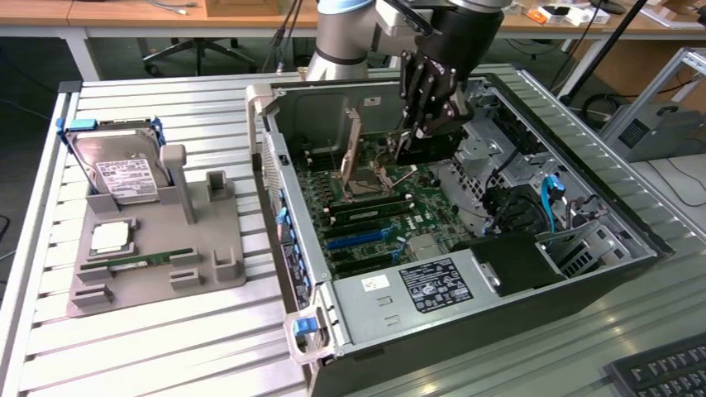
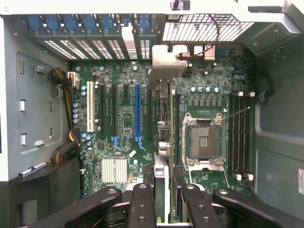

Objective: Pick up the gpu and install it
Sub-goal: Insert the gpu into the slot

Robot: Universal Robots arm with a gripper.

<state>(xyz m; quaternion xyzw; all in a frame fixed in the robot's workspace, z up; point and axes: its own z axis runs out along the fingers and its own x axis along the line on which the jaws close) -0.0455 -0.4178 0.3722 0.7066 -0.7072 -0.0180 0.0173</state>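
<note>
The gpu (image 1: pixel 425 147) stands upright inside the open computer case (image 1: pixel 617 207), with my gripper (image 1: pixel 431 124) opening at its top edge. In the wrist view the gpu (image 2: pixel 166 61) runs edge-on between my black fingers (image 2: pixel 142 199), its silver bracket toward the case's slot openings. It is over the motherboard (image 2: pixel 123 118), between the black expansion slots and the CPU socket (image 2: pixel 203 140). I cannot tell whether its lower edge touches a slot.
A grey fixture (image 1: pixel 210 240) on the slatted table holds a silver hard drive (image 1: pixel 121 169), a CPU chip (image 1: pixel 111 237) and a memory stick (image 1: pixel 144 260). Case walls, the power supply (image 1: pixel 441 281) and cables hem in the gripper. A keyboard (image 1: pixel 662 372) lies at the exterior view's lower right.
</note>
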